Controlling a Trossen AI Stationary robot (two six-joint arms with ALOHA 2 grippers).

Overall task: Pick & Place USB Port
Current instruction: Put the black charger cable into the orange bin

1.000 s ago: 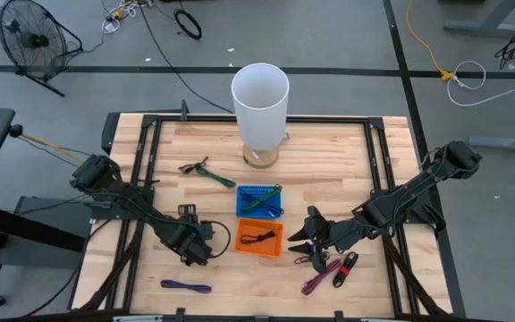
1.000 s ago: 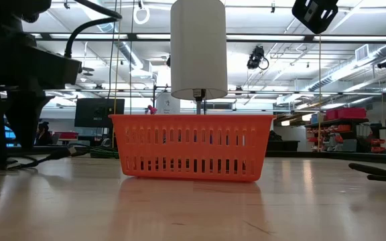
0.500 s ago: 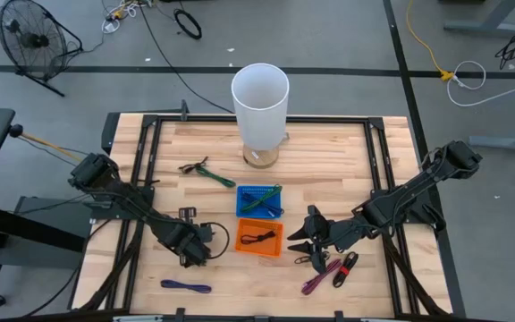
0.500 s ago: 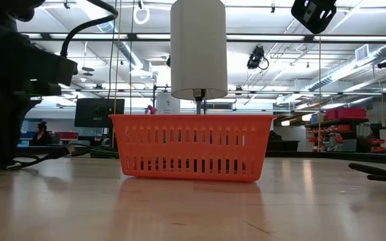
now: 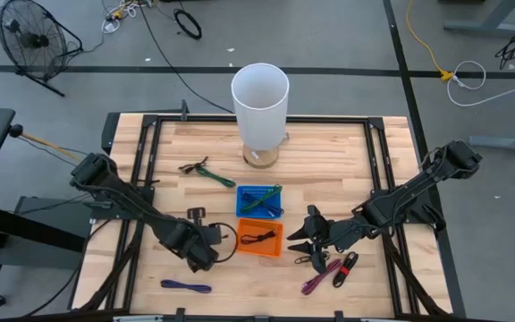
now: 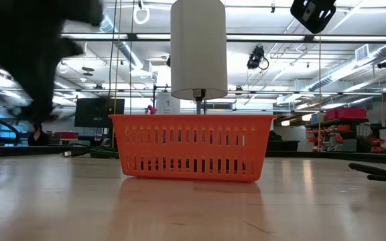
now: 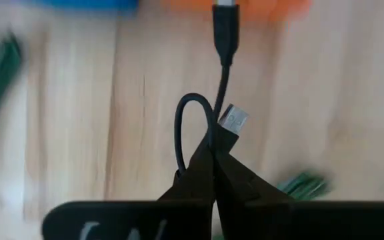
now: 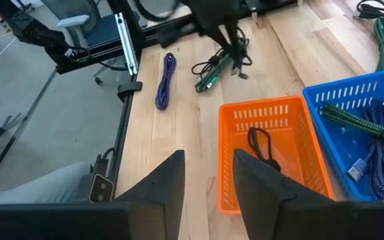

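A black USB cable (image 7: 220, 80) with a silver plug (image 7: 233, 121) sticks out of my left gripper (image 7: 213, 159), which is shut on it left of the orange basket (image 5: 259, 238), above the table. From above, my own wrist cable curves as a loop (image 5: 225, 238) beside the basket. A black cable (image 8: 262, 143) lies in the orange basket. Behind it stands a blue basket (image 5: 259, 200) with a green and blue cable. My right gripper (image 8: 209, 175) hangs open to the right of the orange basket and touches nothing. My left gripper pinches the black cable between its two fingers at a bend (image 7: 209, 143) just behind the silver plug. The fingers slant down from above. A small loop (image 7: 181, 127) and the plug stand out past the fingertips, and one strand runs on toward the orange basket.
A tall white cylinder (image 5: 259, 103) stands at the far middle. A green cable (image 5: 206, 170) lies at the far left, a purple one (image 5: 186, 286) near the front edge, and red and purple cables (image 5: 329, 268) below my right gripper.
My left gripper has shut on the black cable and risen off the table, drifting a little toward the orange basket. The cable's loop has come up and shifted toward the basket with it.
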